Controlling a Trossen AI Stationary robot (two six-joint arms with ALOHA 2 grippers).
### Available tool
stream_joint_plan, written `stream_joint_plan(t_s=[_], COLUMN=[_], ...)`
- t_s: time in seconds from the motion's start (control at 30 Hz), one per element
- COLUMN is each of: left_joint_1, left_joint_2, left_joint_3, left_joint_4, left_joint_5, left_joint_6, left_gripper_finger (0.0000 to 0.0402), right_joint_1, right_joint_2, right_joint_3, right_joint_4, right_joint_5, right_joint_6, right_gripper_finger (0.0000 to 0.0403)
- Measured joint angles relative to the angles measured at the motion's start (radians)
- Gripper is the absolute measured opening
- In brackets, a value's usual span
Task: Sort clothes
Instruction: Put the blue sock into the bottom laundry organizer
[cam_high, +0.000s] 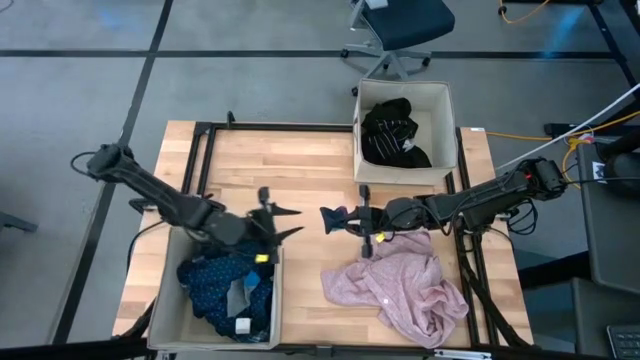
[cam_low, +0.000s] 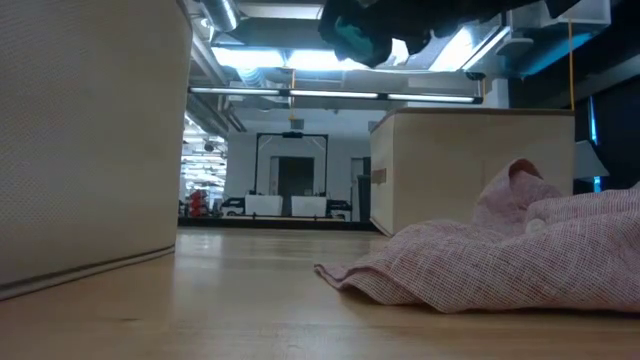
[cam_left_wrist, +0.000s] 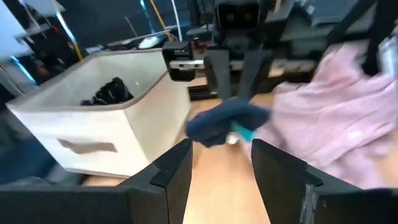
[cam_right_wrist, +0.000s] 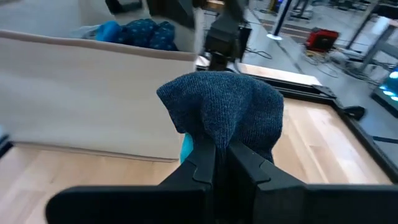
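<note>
Two beige fabric boxes stand on the table (cam_high: 300, 165). The near box (cam_high: 170, 310), under the left gripper (cam_high: 292, 221) with its fingers spread, holds one navy dotted garment (cam_high: 215, 285). The right gripper (cam_high: 343, 219) pinches one small navy piece (cam_high: 332, 218) in the air, facing the left gripper. One pale pink garment (cam_high: 400, 290) lies just beside it; the far box (cam_high: 440, 125) beyond holds one black garment (cam_high: 392, 135).

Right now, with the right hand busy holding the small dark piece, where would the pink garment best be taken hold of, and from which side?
Grip the pale pink garment at its raised, bunched fold, coming straight down from above. It lies crumpled on the table, so the flat edges offer little to pinch. The open left hand hovers nearby.
</note>
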Motion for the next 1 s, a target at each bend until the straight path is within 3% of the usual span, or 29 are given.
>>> stream_joint_plan(t_s=[0.2,0.4,0.73,1.0], left_joint_1=[0.047,0.048,0.094,0.102], left_joint_2=[0.146,0.22,0.247,0.247], left_joint_3=[0.0,-0.001,0.0,0.0], left_joint_4=[0.171,0.316,0.343,0.337], left_joint_5=[0.001,0.004,0.138,0.264], left_joint_6=[0.207,0.389,0.373,0.355], left_gripper_finger=[0.0155,0.0154,0.0154,0.0148], right_joint_1=[0.0,0.0,0.0,0.0], right_joint_2=[0.0,0.0,0.042,0.082], right_joint_3=[0.0,0.0,0.001,0.001], right_joint_4=[0.0,0.0,0.062,0.142], right_joint_5=[-0.114,-0.122,-0.25,-0.246], right_joint_6=[-0.009,-0.008,-0.007,-0.018], right_gripper_finger=[0.0024,0.0024,0.0024,0.0024])
